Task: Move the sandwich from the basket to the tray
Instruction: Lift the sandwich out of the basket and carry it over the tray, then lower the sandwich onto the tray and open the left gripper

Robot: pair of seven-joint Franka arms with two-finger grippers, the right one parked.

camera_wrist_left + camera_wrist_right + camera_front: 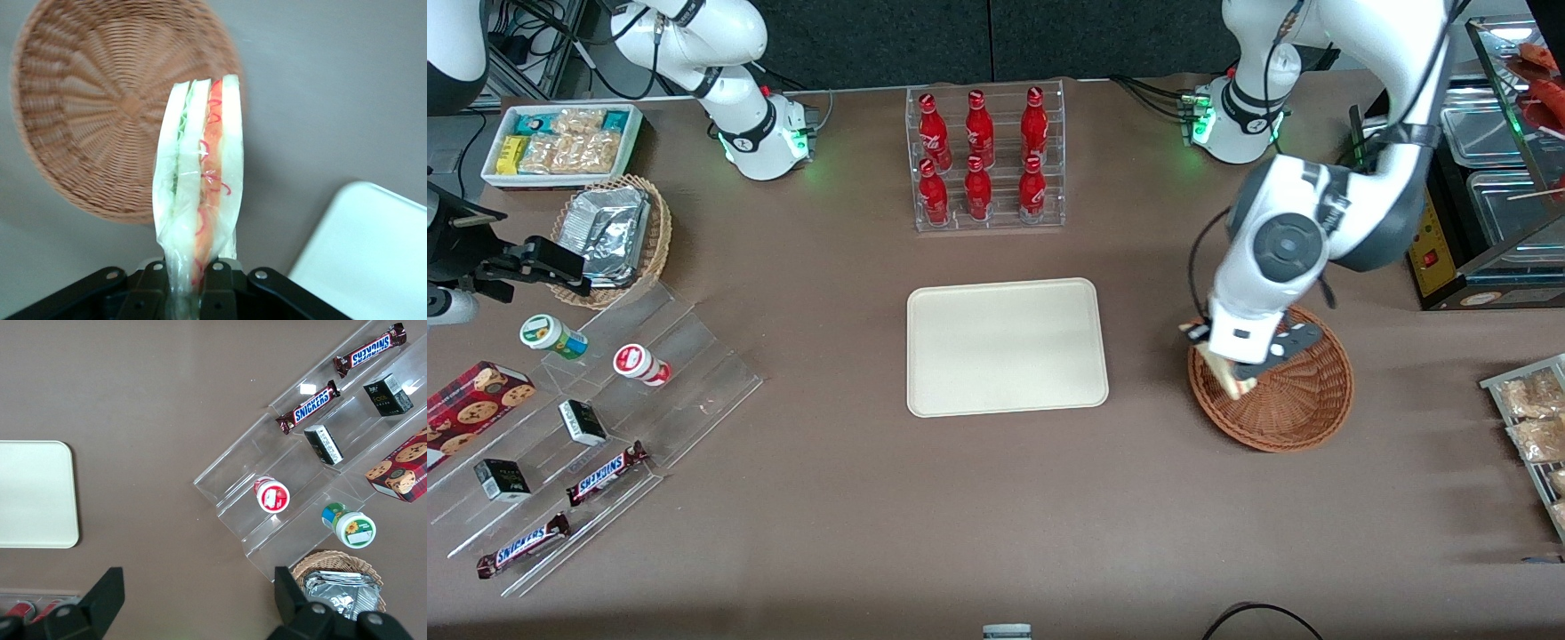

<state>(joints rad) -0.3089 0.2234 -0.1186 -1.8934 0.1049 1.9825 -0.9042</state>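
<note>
My left gripper (1230, 373) hangs above the rim of the reddish-brown wicker basket (1294, 400), on the side facing the tray, shut on the sandwich (1224, 372). The wrist view shows the gripper (185, 280) pinching the narrow end of the wrapped sandwich (200, 167), a wedge of white bread with green and red filling. The sandwich is lifted clear of the basket (100, 113), which has nothing in it. The cream tray (1007, 347) lies flat beside the basket, toward the parked arm's end, and one corner of the tray (373, 260) shows in the wrist view.
A clear rack of red bottles (985, 160) stands farther from the front camera than the tray. Stepped acrylic shelves with snacks (578, 427), a foil-lined wicker basket (614, 236) and a white snack box (560, 142) sit toward the parked arm's end. Packets (1534, 418) lie at the working arm's end.
</note>
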